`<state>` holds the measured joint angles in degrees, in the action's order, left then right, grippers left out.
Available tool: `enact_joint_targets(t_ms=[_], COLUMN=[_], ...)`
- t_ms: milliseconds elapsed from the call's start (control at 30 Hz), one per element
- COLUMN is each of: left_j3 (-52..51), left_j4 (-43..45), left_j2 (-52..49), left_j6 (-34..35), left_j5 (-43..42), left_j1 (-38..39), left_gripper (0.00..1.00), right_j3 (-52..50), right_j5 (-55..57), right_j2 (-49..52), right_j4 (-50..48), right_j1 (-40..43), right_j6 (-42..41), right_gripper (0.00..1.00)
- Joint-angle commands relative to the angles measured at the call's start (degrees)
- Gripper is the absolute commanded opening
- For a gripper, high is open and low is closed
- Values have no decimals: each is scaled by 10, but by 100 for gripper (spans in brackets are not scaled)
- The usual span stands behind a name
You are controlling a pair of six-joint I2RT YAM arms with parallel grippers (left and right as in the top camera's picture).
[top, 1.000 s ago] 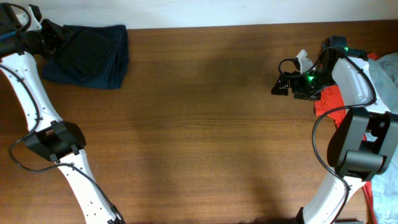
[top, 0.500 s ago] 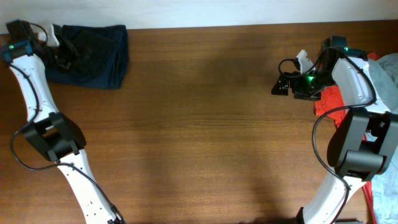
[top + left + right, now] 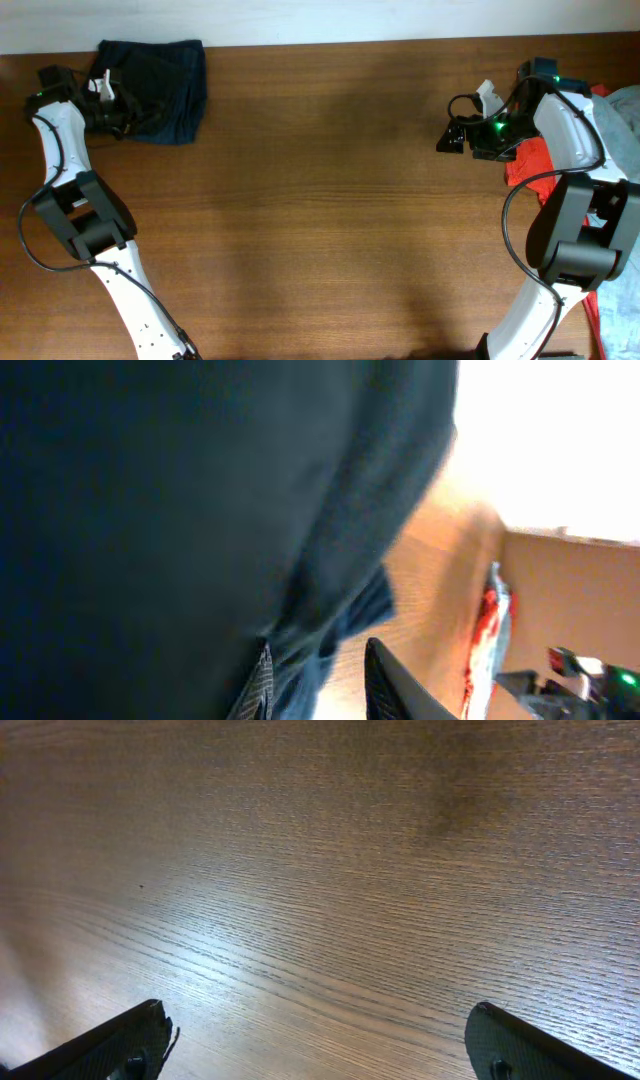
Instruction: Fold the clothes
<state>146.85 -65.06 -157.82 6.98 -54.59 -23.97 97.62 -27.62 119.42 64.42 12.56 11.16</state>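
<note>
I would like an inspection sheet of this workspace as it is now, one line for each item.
Surface: brown wooden table, bare in the middle.
Job's things: navy garment folded in a rough square at the far left corner; red garment and pale grey-blue garment heaped at the right edge.
Clutter: nothing seen.
Grippers: left gripper at the navy garment, cloth between its fingers, grip not certain; right gripper open over bare wood.
Cables: black cables loop beside the left arm and the right arm, the right one passing over the red garment.
Surroundings: white wall along the far edge.
</note>
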Motion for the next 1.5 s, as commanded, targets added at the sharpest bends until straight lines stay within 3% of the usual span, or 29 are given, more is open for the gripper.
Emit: enact_joint_targets(t_ms=[0, 100, 200, 300, 433, 500, 633, 767, 900, 1167, 1200, 1333, 1467], left_j3=[98, 177, 199, 182, 153, 138, 113, 96, 95, 95, 95, 99, 119], left_j4=[1, 2, 0, -21, -26, -26, -26, -24, -25, -51, -54, -71, -87], left_j2=[22, 22, 22, 21, 20, 20, 20, 20, 20, 4, 3, 11, 51], left_j6=[11, 28, 35, 46, 45, 46, 56, 67, 67, 70, 72, 71, 72], left_j5=[-92, -71, 8, 139, 194, 242, 304, 326, 343, 344, 344, 345, 345], left_j1=[2, -1, -5, -6, -7, -8, -14, -26, -31, -31, -31, -31, -27], left_gripper=[30, 29, 24, 19, 18, 11, 8, 9, 18, 24, 24, 3, 1], right_j3=[9, 9, 9, 9, 9, 9, 9, 9, 9, 9, 9, 9, 9], right_j5=[5, 5, 5, 5, 5, 5, 5, 5, 5, 5, 5, 5, 5], right_j2=[-4, -4, -4, -4, -4, -4, -4, -4, -4, -4, -4, -4, -4], right_j4=[0, 0, 0, 0, 0, 0, 0, 0, 0, 0, 0, 0, 0], right_j1=[-2, -2, -2, -2, -2, -2, -2, -2, -2, -2, -2, -2, -2], right_j6=[4, 4, 4, 4, 4, 4, 4, 4, 4, 4, 4, 4, 4], right_gripper=[99, 98, 99, 99, 99, 98, 99, 99, 99, 99, 99, 99, 99])
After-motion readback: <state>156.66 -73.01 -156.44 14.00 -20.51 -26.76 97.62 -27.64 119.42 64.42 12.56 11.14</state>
